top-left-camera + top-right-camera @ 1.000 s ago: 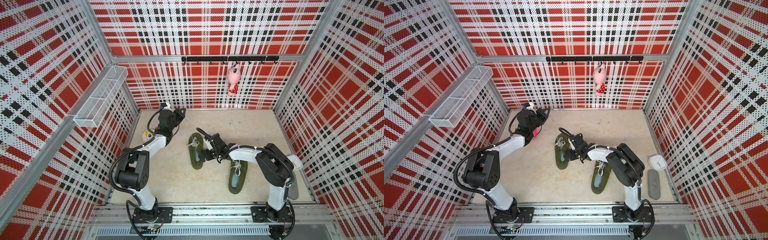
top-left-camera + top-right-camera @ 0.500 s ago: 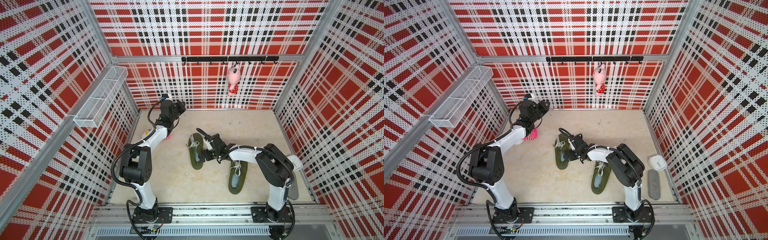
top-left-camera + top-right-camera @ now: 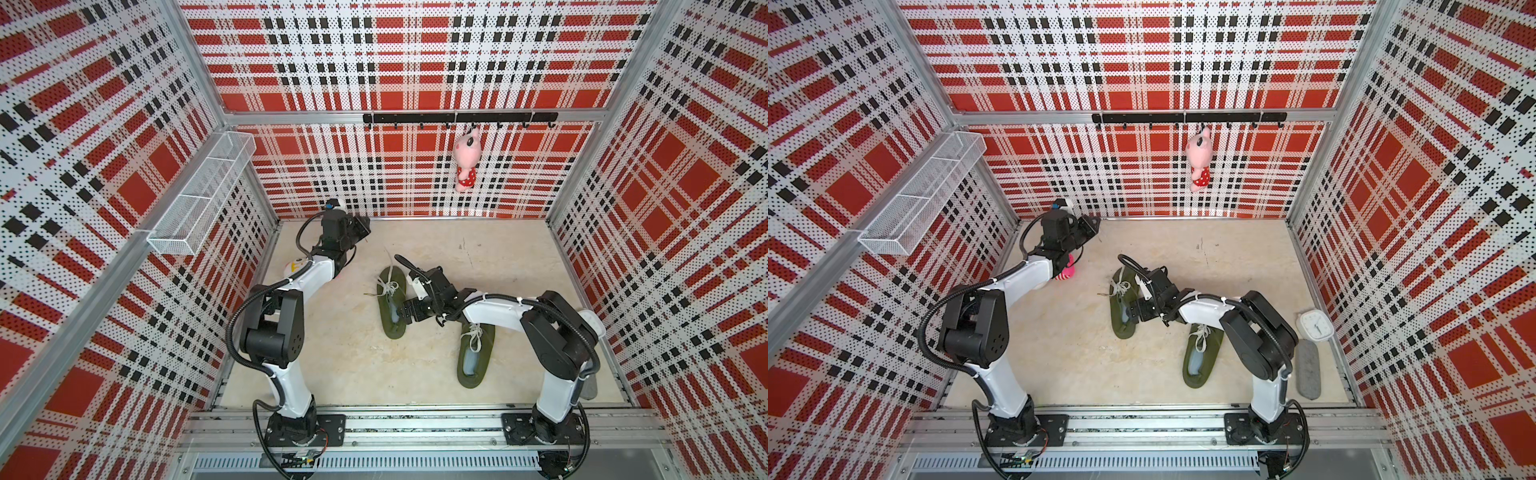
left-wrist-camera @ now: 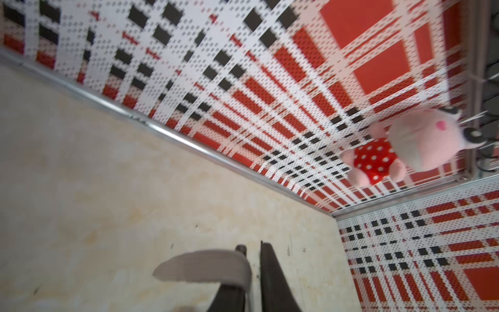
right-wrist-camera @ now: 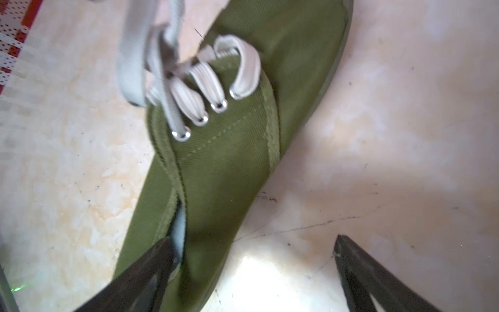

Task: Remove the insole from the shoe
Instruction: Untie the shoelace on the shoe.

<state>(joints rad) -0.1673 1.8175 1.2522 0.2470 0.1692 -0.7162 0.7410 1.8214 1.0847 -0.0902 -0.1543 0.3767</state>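
The pale insole [image 5: 179, 227] sits inside the far green shoe [image 5: 221, 167] on the beige floor [image 5: 378, 135]. The right wrist view shows it as a sliver at the opening. There one finger of the right gripper [image 5: 255, 239] dips in, and the other is spread wide on the floor outside. In both top views the right arm reaches low over the second shoe [image 3: 473, 353], which holds a pale liner [image 3: 469, 359]. The left gripper [image 4: 252, 245] is raised near the back corner. Its fingers are a slit apart with a grey strip [image 4: 199, 267] against one; whether it is pinched cannot be told. A top view shows a grey pad [image 3: 1308, 370] and a clock [image 3: 1315, 325] by the right wall.
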